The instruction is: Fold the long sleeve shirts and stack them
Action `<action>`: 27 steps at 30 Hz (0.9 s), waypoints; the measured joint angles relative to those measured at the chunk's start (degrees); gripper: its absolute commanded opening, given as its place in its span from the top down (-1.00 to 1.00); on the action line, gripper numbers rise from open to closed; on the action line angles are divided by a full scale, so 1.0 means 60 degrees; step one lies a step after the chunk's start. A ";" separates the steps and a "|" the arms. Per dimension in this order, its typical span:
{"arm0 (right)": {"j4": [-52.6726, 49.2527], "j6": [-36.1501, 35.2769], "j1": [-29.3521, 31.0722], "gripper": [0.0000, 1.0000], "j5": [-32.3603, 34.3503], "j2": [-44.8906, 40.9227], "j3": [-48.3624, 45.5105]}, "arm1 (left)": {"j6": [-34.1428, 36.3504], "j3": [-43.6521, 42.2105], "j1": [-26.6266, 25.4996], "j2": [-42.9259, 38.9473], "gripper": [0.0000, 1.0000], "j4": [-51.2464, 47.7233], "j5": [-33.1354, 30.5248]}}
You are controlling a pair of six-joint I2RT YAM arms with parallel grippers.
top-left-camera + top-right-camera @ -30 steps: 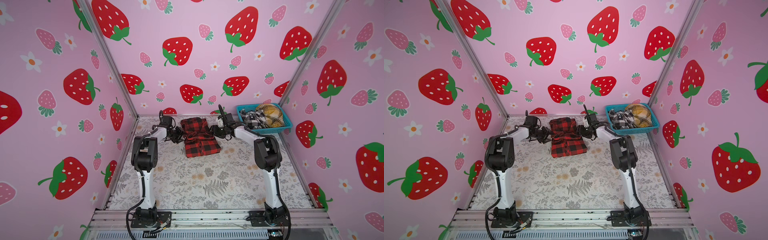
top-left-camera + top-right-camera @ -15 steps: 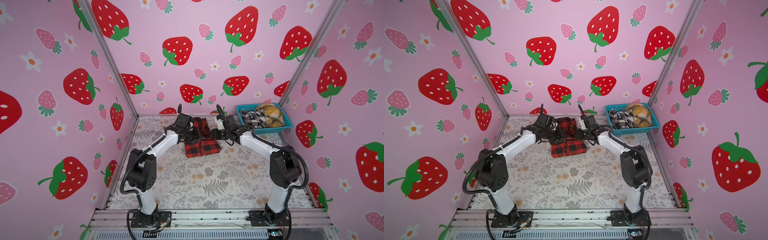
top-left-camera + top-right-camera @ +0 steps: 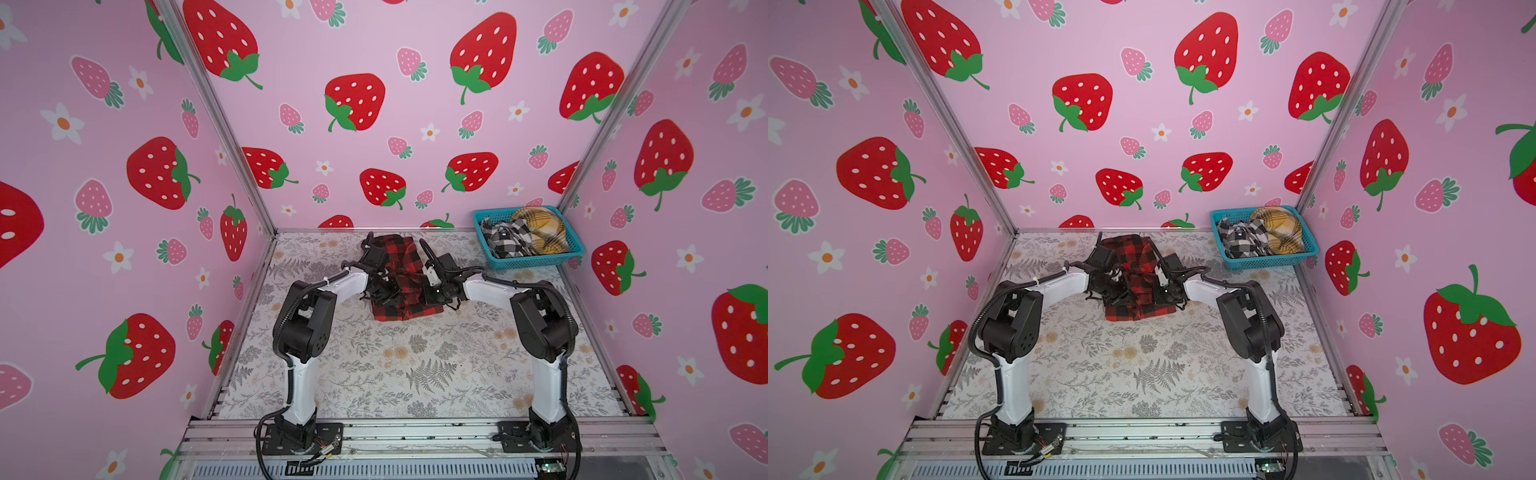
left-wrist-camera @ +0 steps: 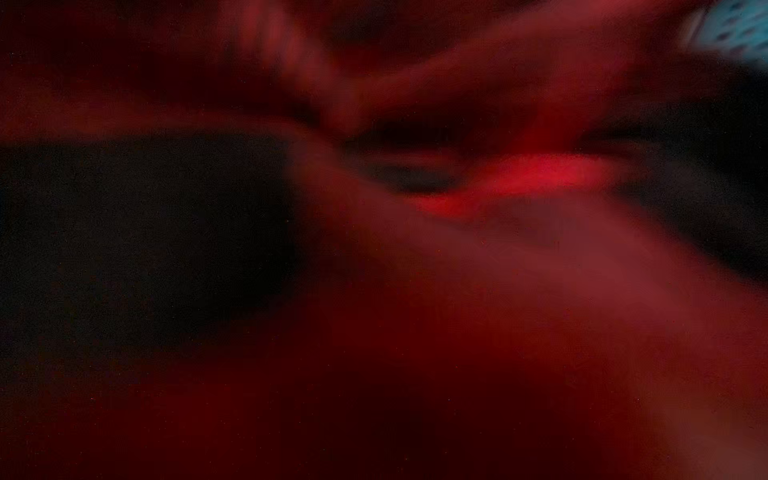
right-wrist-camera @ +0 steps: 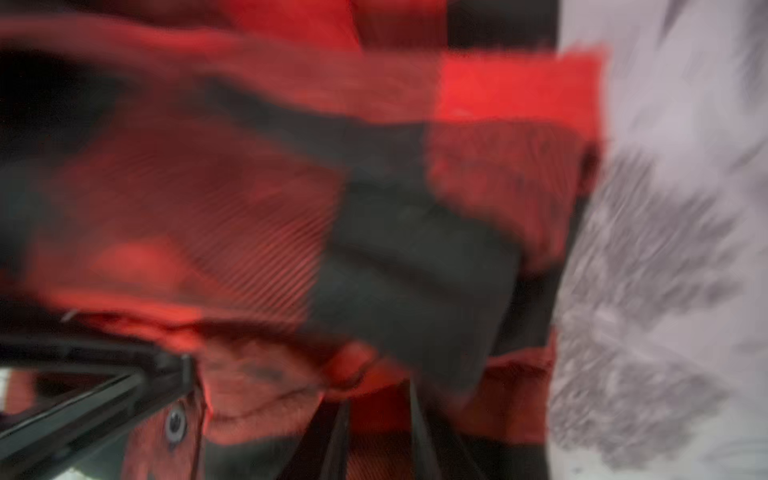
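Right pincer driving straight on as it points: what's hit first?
Probably the red-and-black shirt, bunched right against the right pincer; the left pincer lies just beyond, depth unclear.

Wrist views smeared, gripper tips lost in cloth

In both top views the left gripper (image 3: 386,289) and right gripper (image 3: 430,291) press into the red-and-black shirt (image 3: 399,257), and their jaws are too small and dark to read as parted or closed. The left wrist view is only red and dark blur, with a teal scrap (image 4: 739,20) cut off at one corner. The right wrist view smears the shirt's checks. In the basket (image 3: 536,262), the black-and-white shirt (image 3: 505,239) and mustard shirt (image 3: 540,232) partly hide each other.
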 measured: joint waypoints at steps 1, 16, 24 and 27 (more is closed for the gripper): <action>0.0157 0.0069 0.0080 0.46 0.0058 -0.0168 -0.0208 | -0.0026 -0.0517 -0.0036 -0.0138 0.51 0.0120 0.0084; 0.0204 0.1923 0.1286 0.38 -0.0987 -0.2422 -0.3078 | -0.0484 -0.3526 -0.0237 -0.2790 0.47 0.0248 0.0186; -0.0131 0.1887 0.0521 0.32 -0.1002 -0.1177 -0.0459 | 0.0193 -0.0758 0.1293 -0.1293 0.32 -0.0011 0.0109; -0.0142 0.1872 0.0164 0.23 -0.0976 -0.0663 0.0572 | 0.0302 0.0233 0.1421 -0.0616 0.16 -0.0164 0.0189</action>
